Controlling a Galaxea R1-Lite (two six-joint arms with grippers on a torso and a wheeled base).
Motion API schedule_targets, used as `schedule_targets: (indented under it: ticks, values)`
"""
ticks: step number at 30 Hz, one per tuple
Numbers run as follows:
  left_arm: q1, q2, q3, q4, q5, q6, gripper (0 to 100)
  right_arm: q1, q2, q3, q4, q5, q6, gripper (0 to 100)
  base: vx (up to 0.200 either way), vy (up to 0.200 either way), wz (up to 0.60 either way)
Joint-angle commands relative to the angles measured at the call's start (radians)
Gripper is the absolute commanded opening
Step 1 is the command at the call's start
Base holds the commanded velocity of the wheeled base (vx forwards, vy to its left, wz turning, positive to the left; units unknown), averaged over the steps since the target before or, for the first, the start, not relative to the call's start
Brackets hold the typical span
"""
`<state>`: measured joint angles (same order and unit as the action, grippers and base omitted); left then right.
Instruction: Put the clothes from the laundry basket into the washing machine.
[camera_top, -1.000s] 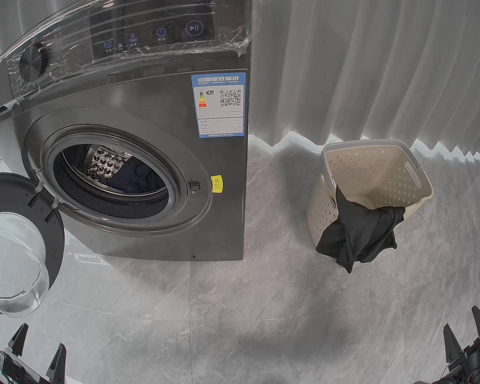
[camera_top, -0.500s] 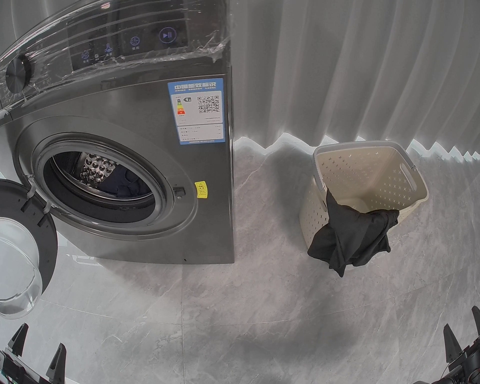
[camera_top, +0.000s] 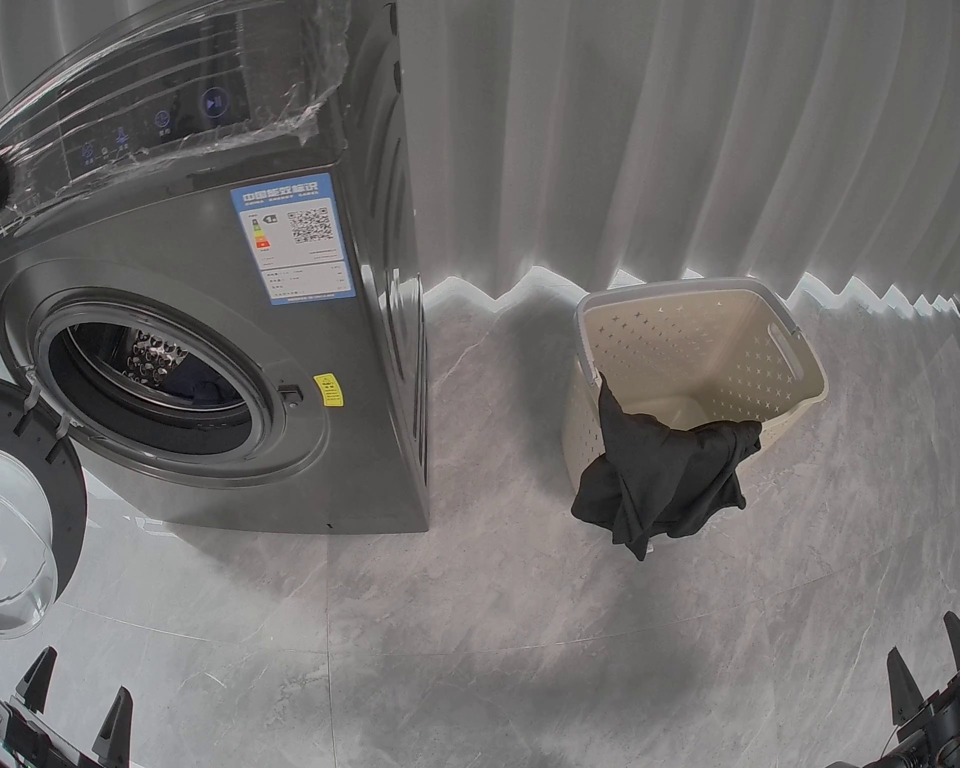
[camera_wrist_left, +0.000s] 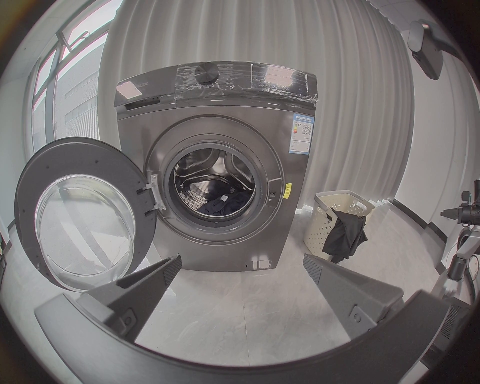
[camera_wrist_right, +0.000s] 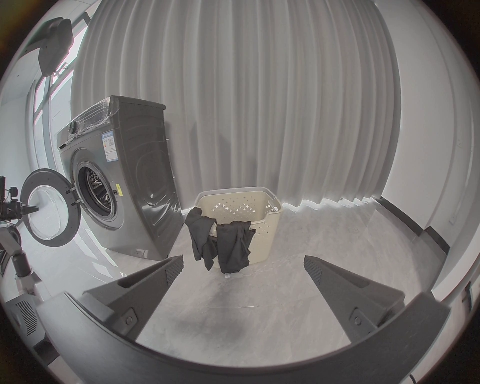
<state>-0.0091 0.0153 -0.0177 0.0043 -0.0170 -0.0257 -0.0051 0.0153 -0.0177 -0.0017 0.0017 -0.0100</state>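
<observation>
Clothes left to move come down to one black garment (camera_top: 655, 478), draped over the near rim of the laundry basket (camera_top: 690, 340) on the floor, well apart from both grippers. The step in hand looks like the approach to the basket. Next, a gripper must come down over the hanging cloth and pinch a fold. The right gripper (camera_wrist_right: 242, 262) and left gripper (camera_wrist_left: 242, 262) both have their fingers spread and hold nothing. The washing machine (camera_top: 190, 250) stands with its door (camera_top: 65, 490) swung open, with dark clothes (camera_wrist_left: 220, 201) already in the drum. Against the earlier frame, the whole head view has swung toward the basket, while the things themselves lie as they did.
</observation>
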Motion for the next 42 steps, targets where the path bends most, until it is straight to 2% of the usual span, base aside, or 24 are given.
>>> schedule_targets:
  ticks: [1, 19, 25, 42]
  values:
    - [0.000, -0.015, 0.018, 0.000, -0.001, 0.001, 100, -0.001, -0.006, 0.018, 0.000, 0.000, -0.001, 100, 0.000, 0.000, 0.00]
    - [0.000, -0.015, 0.018, 0.000, 0.000, -0.002, 100, -0.003, -0.006, 0.018, 0.000, 0.000, 0.001, 100, 0.000, -0.200, 0.03]
    - [0.000, -0.015, 0.018, 0.000, 0.000, -0.002, 100, -0.001, -0.006, 0.018, -0.001, 0.000, 0.001, 100, 0.000, 0.000, 0.20]
    - [0.000, -0.015, 0.018, 0.000, 0.002, -0.003, 100, -0.001, -0.006, 0.018, -0.001, 0.000, 0.001, 100, 0.000, -0.200, 0.00]
